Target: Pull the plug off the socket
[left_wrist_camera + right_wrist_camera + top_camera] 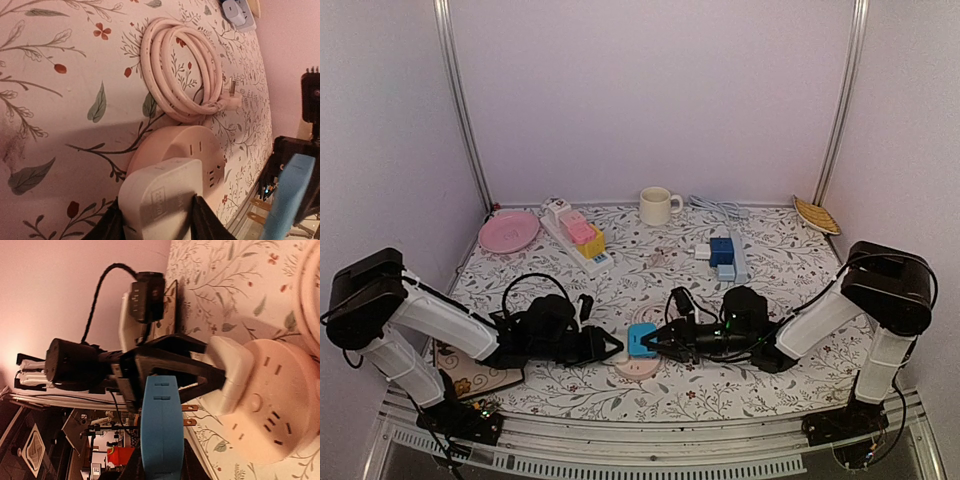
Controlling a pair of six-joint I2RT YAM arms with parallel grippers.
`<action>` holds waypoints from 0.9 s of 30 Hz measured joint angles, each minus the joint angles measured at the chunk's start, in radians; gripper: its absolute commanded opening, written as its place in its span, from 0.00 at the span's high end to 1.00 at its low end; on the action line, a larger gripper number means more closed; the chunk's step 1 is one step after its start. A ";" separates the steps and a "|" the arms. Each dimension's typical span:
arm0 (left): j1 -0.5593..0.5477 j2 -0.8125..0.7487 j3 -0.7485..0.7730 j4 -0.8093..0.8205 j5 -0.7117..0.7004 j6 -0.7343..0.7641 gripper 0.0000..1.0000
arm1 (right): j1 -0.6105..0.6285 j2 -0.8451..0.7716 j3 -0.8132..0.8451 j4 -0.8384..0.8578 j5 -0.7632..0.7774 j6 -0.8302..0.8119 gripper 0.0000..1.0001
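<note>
Floral cloth covers the table (790,270), with pale pink walls on three sides. Low in the centre of the top view the blue plug (641,340) hangs just above the round socket (638,368). The right gripper (660,342) is clamped on the plug's flat sides. In the right wrist view its two metal prongs (190,415) are bare and apart from the socket face, so the plug looks free.

The left gripper (610,347) is closed on a white block (160,200) that sits on the socket's rim. Whether that block is part of the socket I cannot tell.

The plug looks like hard, smooth plastic: light and stiff, but likely to slip if pinched by an edge. The broad sides of its body are the place to hold it, never the prongs. The socket also seems light and would probably lift or slide unless braced.

A coiled cord (182,70) lies just beyond the socket. The mug (657,206), pink plate (508,231) and two power strips (578,238) sit well apart toward the top of the frame, so nothing obstructs the plug.
</note>
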 measured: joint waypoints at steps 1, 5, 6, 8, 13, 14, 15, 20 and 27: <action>-0.002 0.008 0.002 0.010 0.000 -0.001 0.62 | 0.005 -0.023 0.000 0.025 -0.008 -0.003 0.96; -0.008 0.026 0.005 0.035 0.000 -0.003 0.63 | 0.012 -0.068 0.000 0.079 -0.026 -0.007 0.96; -0.008 0.027 0.005 0.039 0.000 -0.004 0.63 | 0.012 -0.076 0.000 0.080 -0.026 -0.008 0.96; -0.010 0.028 0.005 0.041 -0.001 -0.006 0.62 | 0.012 -0.101 -0.008 0.068 -0.024 -0.016 0.96; -0.013 0.020 0.004 0.036 -0.005 -0.008 0.62 | 0.009 -0.279 -0.074 -0.089 0.039 -0.084 0.96; -0.014 0.017 0.003 0.034 -0.005 -0.008 0.62 | 0.005 -0.332 -0.089 -0.137 0.065 -0.103 0.96; -0.015 0.012 0.001 0.029 -0.006 -0.008 0.62 | -0.001 -0.383 -0.102 -0.187 0.085 -0.120 0.96; -0.021 -0.035 -0.021 0.005 -0.008 -0.007 0.62 | -0.111 -0.622 -0.196 -0.410 0.161 -0.180 0.95; -0.024 -0.095 -0.048 -0.044 -0.019 0.000 0.61 | -0.382 -0.890 -0.346 -0.706 0.224 -0.222 0.88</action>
